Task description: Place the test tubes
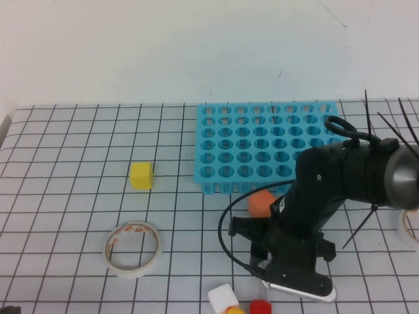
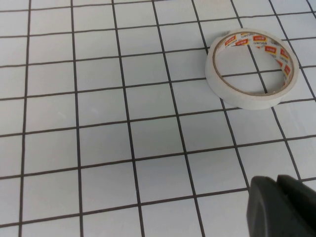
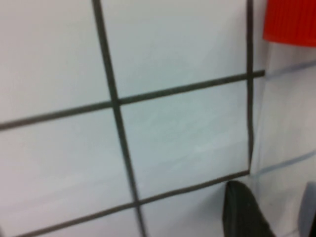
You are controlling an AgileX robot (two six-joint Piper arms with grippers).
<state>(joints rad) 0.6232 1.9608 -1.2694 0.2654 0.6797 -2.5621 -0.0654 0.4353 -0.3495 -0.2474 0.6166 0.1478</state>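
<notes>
The blue test tube rack (image 1: 267,145) stands at the back of the table with its holes bare. Near the front edge lie a small white object with a yellow end (image 1: 221,297) and a clear test tube with a red cap (image 1: 260,306). My right gripper (image 1: 289,282) reaches down over them. In the right wrist view the clear tube (image 3: 284,123) with its red cap (image 3: 290,22) lies between the two fingers of the right gripper (image 3: 271,197), which stand apart on either side. My left gripper (image 2: 279,207) hovers shut over bare table, near the tape roll (image 2: 252,66).
A yellow cube (image 1: 141,175) sits left of the rack, and an orange block (image 1: 261,203) sits just in front of it beside my right arm. A tape roll (image 1: 133,248) lies front left. Another ring (image 1: 409,229) shows at the right edge.
</notes>
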